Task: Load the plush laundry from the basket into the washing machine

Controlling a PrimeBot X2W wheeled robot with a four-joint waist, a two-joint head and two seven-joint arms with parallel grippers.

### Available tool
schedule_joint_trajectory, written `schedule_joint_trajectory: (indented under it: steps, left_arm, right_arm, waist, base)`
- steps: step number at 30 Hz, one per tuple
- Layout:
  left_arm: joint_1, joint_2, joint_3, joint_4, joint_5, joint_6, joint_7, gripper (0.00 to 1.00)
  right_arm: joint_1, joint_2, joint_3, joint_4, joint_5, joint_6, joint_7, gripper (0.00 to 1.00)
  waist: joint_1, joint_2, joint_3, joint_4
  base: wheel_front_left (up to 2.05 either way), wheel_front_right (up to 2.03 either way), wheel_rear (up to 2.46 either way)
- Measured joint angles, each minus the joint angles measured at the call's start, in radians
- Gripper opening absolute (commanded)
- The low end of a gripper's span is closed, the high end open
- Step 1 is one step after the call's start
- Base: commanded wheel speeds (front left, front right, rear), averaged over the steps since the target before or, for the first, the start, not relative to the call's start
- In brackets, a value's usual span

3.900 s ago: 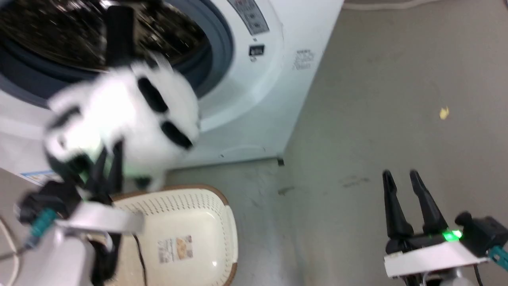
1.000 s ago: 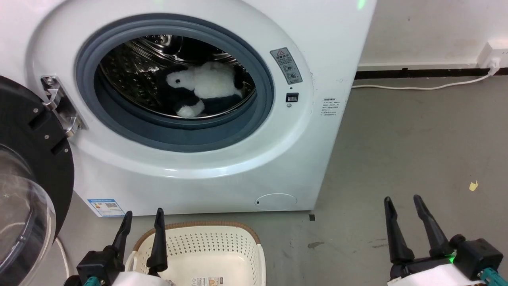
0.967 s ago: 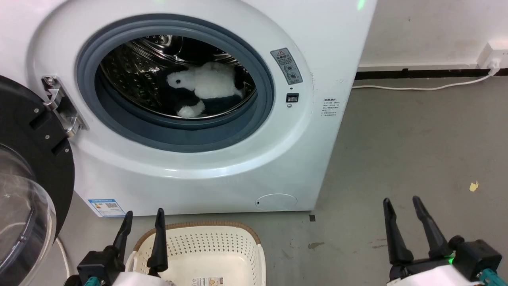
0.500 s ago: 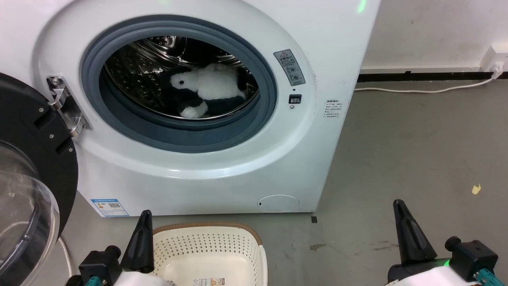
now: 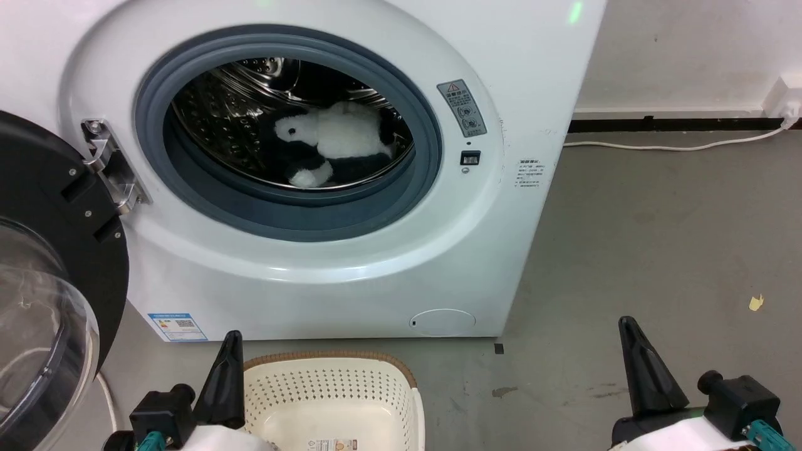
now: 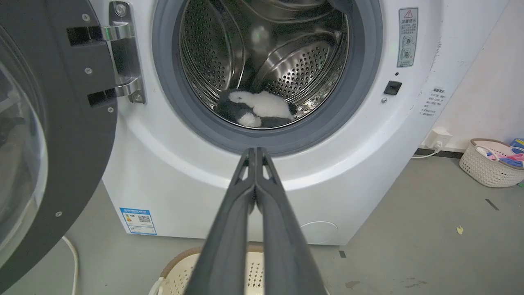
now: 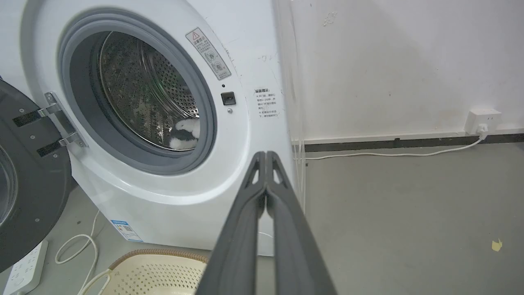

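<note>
The left gripper (image 5: 232, 343) and right gripper (image 5: 629, 327): dark fingers pressed together, holding nothing. Beyond the left fingertips, the fluffy white-and-black plush panda (image 5: 338, 139) lies, apparently on its side, in the steel drum (image 5: 216, 119) of the large white front-loading washing machine (image 5: 376, 269). The cream perforated plastic basket (image 5: 326, 389) sits just beside the left gripper, toward the right one.

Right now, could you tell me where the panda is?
In the head view's upper middle, the panda lies low in the drum of the washer, behind the grey door ring; the basket stands below, on the floor.
</note>
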Motion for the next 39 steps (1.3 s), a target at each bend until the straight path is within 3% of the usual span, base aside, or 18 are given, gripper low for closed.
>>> schedule_joint_trajectory:
  steps: [39]
  left_arm:
    - [-0.005,-0.007,0.002,-0.031,0.074,0.016,0.079,0.0]
  right_arm:
    - [-0.005,0.0,-0.014,-0.015,-0.08,0.0,0.08,0.0]
  waist:
    - [0.0,0.0,-0.014,0.023]
  base:
    - [0.0,0.0,0.0]
